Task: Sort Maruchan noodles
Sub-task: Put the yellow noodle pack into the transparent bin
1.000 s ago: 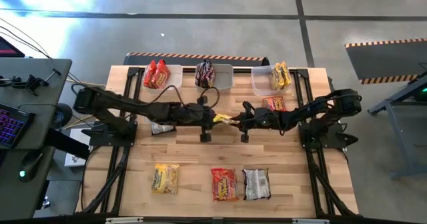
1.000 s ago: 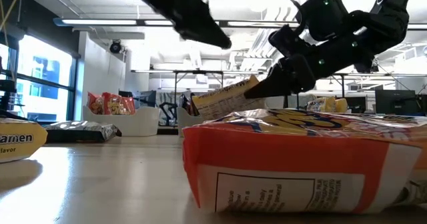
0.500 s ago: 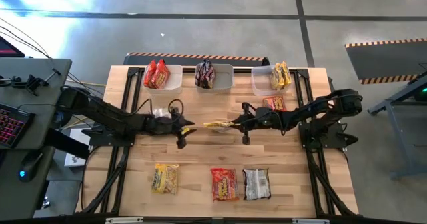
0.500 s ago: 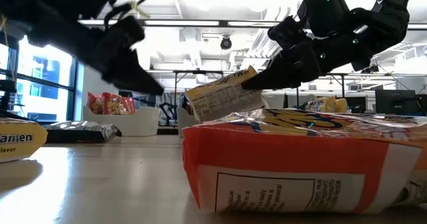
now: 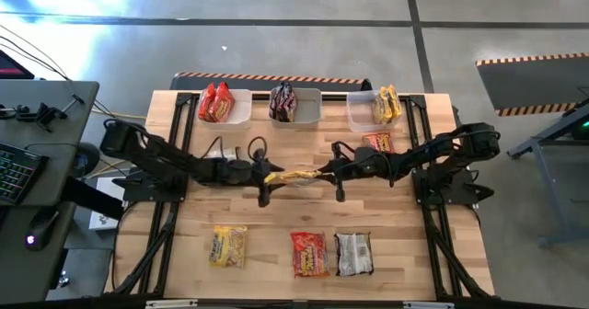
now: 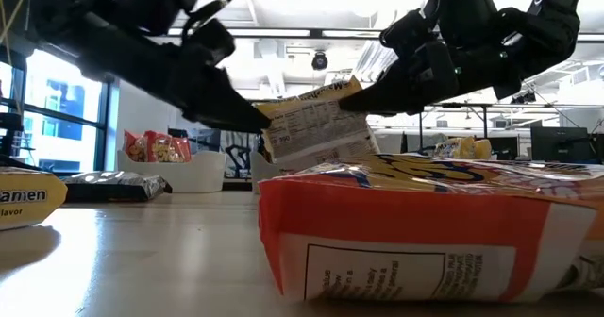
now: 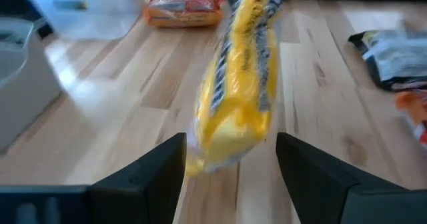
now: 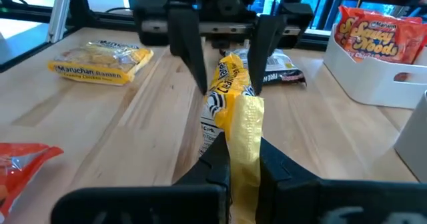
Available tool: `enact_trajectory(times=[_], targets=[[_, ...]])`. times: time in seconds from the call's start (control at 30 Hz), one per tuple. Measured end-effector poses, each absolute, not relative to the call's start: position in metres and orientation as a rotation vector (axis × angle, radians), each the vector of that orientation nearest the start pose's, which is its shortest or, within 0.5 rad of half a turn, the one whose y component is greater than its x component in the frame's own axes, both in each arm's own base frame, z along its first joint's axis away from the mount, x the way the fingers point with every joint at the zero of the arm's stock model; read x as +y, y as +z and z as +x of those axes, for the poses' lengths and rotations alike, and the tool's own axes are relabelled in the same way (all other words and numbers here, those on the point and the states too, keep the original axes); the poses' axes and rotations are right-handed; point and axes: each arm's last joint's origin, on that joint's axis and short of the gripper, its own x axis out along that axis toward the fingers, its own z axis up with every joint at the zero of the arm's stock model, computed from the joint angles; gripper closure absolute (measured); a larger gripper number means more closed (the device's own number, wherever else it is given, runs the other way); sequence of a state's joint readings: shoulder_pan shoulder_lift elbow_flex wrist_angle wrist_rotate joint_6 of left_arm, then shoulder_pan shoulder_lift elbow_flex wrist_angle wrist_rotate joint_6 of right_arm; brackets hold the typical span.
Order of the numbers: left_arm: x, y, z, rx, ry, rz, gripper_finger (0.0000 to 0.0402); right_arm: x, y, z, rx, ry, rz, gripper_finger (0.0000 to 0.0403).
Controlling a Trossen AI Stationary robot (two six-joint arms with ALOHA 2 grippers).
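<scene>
- At mid-counter, above the wood: both arms are meeting end to end, the left reaching in from the left side, the right from the right.
- Along the far edge, three pale bins are sitting in a row: red-orange packets in the left one, a dark packet in the middle one, yellow packets in the right one.
- The right gripper is pinching one end of a yellow packet, fingers clamped tight on its crimped edge, holding it off the counter.
- The left gripper is standing wide, its fingers flanking the packet's other end without pressing it.
- Loose packets are lying flat: yellow, red-orange and silver-and-dark along the near edge; one red-orange packet near the right arm; one silver-and-dark packet beneath the left arm.
</scene>
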State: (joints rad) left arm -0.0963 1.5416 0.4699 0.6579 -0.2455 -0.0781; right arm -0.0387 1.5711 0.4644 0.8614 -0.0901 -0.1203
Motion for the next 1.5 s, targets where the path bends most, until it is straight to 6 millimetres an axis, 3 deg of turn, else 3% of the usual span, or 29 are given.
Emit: enact_trajectory(times=[0.23, 0.5, 0.6, 0.8, 1.03, 1.27, 1.5], targets=[[-0.022, 0.140, 0.289, 0.421, 0.105, 0.114, 0.0202, -0.007, 0.152, 0.277, 0.238, 0.091, -0.092, 0.0394], [-0.023, 0.138, 0.290, 0.437, 0.088, 0.155, 0.0304, -0.008, 0.152, 0.277, 0.240, 0.055, -0.050, 0.0371], [-0.023, 0.137, 0.289, 0.442, 0.082, 0.157, 0.0334, -0.009, 0.152, 0.277, 0.242, 0.024, -0.032, 0.0347], [-0.023, 0.137, 0.289, 0.448, 0.090, 0.161, 0.0356, -0.012, 0.157, 0.275, 0.237, -0.067, 0.011, 0.0282], [-0.020, 0.137, 0.288, 0.453, 0.253, 0.199, 0.0367, -0.014, 0.180, 0.260, 0.243, -0.198, 0.110, 0.0215], [-0.024, 0.140, 0.285, 0.418, 0.496, 0.222, 0.0368, -0.015, 0.199, 0.239, 0.247, -0.304, 0.443, 0.0175], [-0.034, 0.154, 0.298, 0.374, 0.632, 0.294, 0.0369, -0.012, 0.187, 0.242, 0.212, -0.426, 0.882, 0.0138]])
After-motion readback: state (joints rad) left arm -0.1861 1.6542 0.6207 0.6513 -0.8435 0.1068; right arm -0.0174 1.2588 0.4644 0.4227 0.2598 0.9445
